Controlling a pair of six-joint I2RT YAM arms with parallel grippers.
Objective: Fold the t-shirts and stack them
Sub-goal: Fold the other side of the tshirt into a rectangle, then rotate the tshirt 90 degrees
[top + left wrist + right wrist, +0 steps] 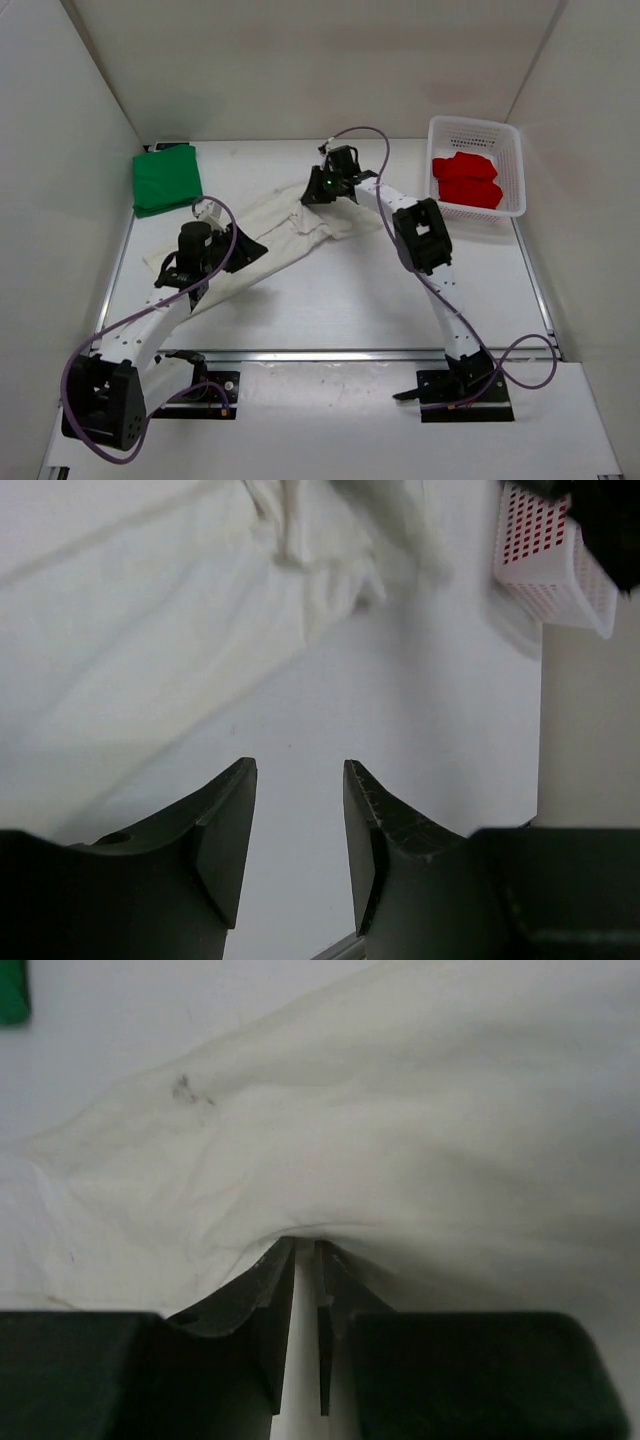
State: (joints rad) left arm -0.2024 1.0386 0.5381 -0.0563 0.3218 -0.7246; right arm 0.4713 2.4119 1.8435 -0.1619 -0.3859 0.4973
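Two grippers work the white shirt (300, 228), which lies mid-table on a diagonal from near-left to far-right. The right gripper (305, 1248), nearly pressed together, seems to pinch its far-right edge. The left gripper (298, 770), spread and empty, hangs by the near-left end.
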